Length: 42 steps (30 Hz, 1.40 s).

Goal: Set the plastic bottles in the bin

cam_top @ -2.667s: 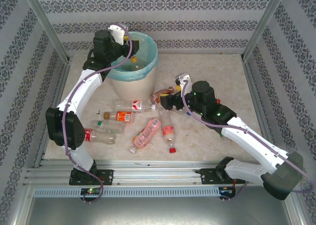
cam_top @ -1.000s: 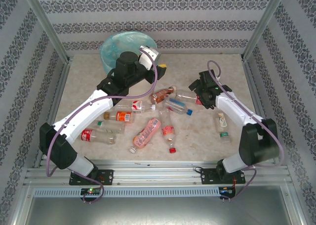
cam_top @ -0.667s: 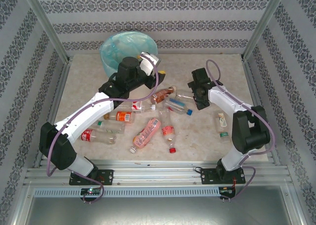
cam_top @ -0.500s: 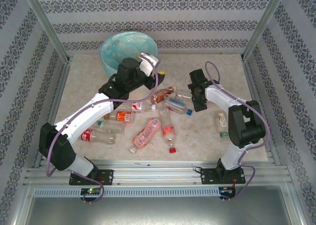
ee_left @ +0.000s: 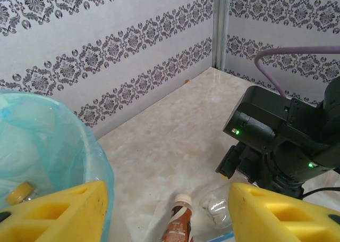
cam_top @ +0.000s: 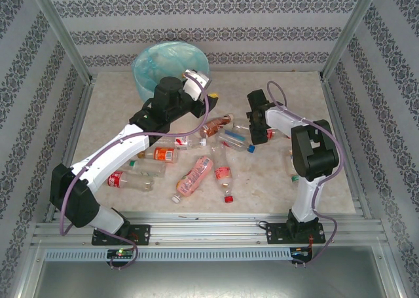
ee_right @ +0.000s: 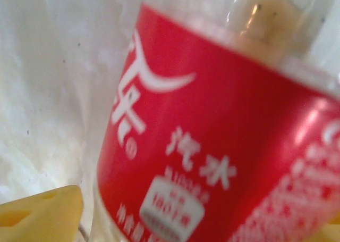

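Note:
The bin (cam_top: 152, 67) with its blue-green liner stands at the far left; its liner (ee_left: 53, 157) holds a yellow-capped bottle (ee_left: 20, 192). Several plastic bottles lie mid-table: a brown one (cam_top: 215, 125), a blue-capped clear one (cam_top: 237, 139), a pink one (cam_top: 194, 175) and an orange one (cam_top: 162, 154). My left gripper (cam_top: 209, 100) hangs open right of the bin, above the brown bottle (ee_left: 180, 223), with nothing between its fingers (ee_left: 58, 213). My right gripper (cam_top: 257, 129) is down over a red-label bottle (ee_right: 212, 146), which lies between its open yellow fingers (ee_right: 42, 215).
More bottles lie nearer the front: a red-capped one (cam_top: 224, 177), two clear ones at the left (cam_top: 131, 180), and a green-capped one (cam_top: 294, 162) behind the right arm. Patterned walls and metal posts close in the table. The right arm's black wrist (ee_left: 287, 141) stands close to my left gripper.
The right arm has folded upward and its gripper has slid right and down over the red-label bottle. The left gripper has moved to the right.

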{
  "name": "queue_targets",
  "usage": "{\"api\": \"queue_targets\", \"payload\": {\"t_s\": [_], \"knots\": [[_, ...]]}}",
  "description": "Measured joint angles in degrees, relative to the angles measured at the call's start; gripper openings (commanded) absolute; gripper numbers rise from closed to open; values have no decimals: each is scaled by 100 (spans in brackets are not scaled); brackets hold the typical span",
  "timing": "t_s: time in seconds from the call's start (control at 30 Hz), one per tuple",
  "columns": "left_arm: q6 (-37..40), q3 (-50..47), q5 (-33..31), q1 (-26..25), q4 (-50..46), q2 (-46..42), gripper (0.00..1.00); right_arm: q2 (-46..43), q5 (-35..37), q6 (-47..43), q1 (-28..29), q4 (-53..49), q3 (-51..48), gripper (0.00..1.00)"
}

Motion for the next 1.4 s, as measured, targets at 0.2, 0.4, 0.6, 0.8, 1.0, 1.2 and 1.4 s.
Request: {"api": "queue_targets", "payload": {"t_s": [0.2, 0.4, 0.6, 0.8, 1.0, 1.2, 1.4], "knots": [[0, 0, 0, 0, 0, -13, 62, 9, 0, -188, -122, 153, -4, 61], [0, 0, -20, 0, 2, -13, 62, -2, 31, -680, -203, 326, -4, 51], [0, 0, -22, 0, 2, -33, 62, -358, 345, -1239, -214, 321, -63, 47], [-11, 2, -22, 0, 0, -81, 62, -1078, 748, -2006, -212, 350, -140, 45], [-149, 354, -17, 0, -66, 48, 62, -1993, 1102, -3200, -109, 634, -297, 43], [-566, 1176, 142, 0, -170, 422, 61, -3139, 1073, -4597, 131, 1478, -1047, 40], [-1084, 1880, 671, 0, -387, 892, 61, -4133, 280, -5932, 129, 2350, -2107, 34]]}}
